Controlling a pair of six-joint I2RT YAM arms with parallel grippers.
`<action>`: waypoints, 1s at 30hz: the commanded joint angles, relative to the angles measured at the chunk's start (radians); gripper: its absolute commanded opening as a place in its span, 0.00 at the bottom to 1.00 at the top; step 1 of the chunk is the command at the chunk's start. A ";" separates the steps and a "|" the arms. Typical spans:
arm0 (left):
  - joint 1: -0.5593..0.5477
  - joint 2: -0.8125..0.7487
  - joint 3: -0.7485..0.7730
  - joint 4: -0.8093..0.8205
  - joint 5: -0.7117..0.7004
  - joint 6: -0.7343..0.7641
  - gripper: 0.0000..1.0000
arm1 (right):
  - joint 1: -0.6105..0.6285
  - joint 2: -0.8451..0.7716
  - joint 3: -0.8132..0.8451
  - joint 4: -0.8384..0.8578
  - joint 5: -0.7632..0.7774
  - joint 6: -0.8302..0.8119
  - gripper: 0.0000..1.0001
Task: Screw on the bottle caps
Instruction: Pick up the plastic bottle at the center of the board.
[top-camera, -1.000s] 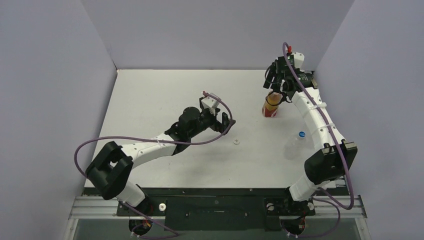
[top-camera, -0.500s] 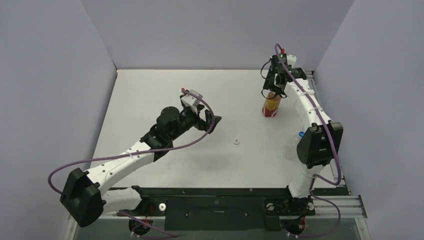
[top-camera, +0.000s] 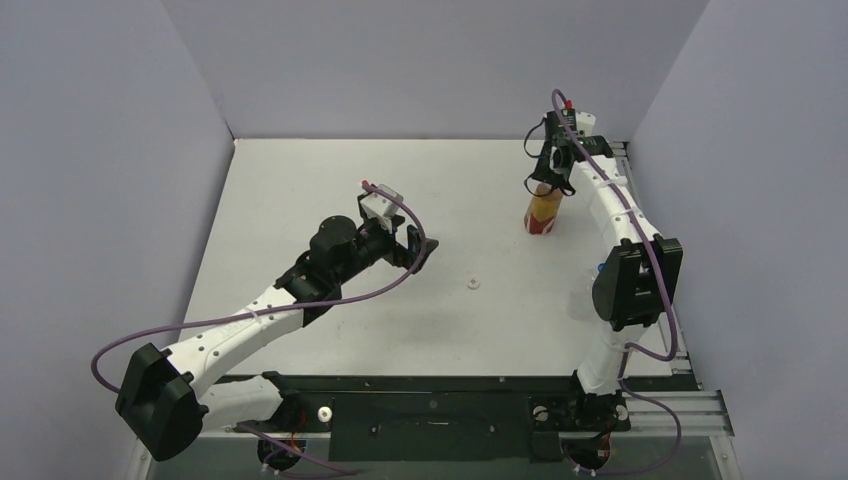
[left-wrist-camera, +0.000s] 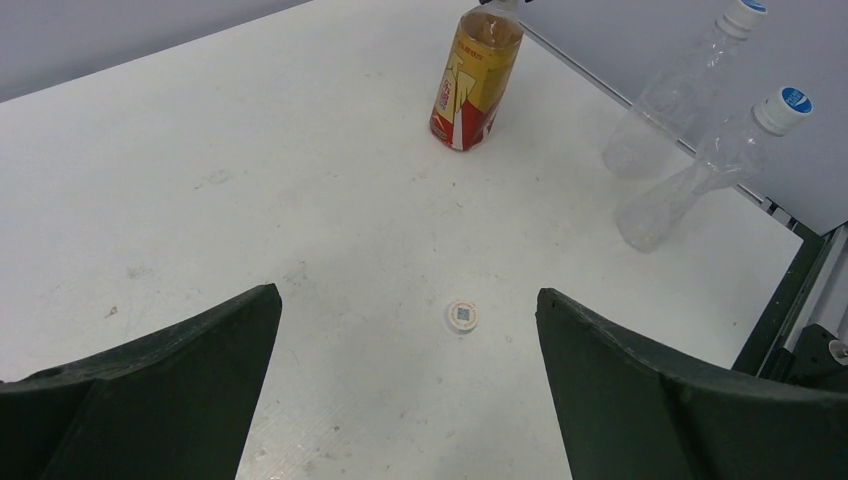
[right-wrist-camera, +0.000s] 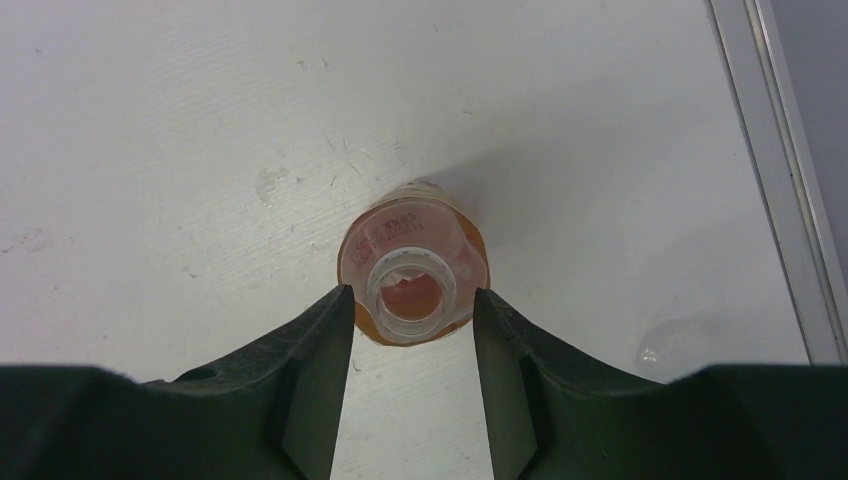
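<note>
Roughly half done, I'd say. On the table, the amber bottle stood far right with its neck wide open and no cap on it. The clear bottle stood nearer on the right and wore its blue cap, so that one looked finished, though I couldn't tell how tight it was. The right gripper sat over the amber bottle, jaws narrow on either side of the bare neck. I couldn't tell whether they actually pinched it. The left gripper hung wide open and empty above mid-table. The white cap lay loose on the table just ahead of those jaws, well apart from the amber bottle. Left to do: pick that cap up, carry it over, screw it on.
</note>
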 joint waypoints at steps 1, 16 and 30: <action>0.006 -0.027 -0.001 0.010 0.017 0.012 0.97 | -0.012 0.006 0.030 0.038 0.023 -0.007 0.43; 0.015 -0.038 0.002 -0.004 0.025 0.004 0.97 | -0.008 0.030 0.014 0.054 -0.019 -0.012 0.20; 0.037 -0.080 -0.004 -0.034 0.028 0.018 0.97 | 0.050 -0.016 0.042 0.020 -0.016 -0.013 0.00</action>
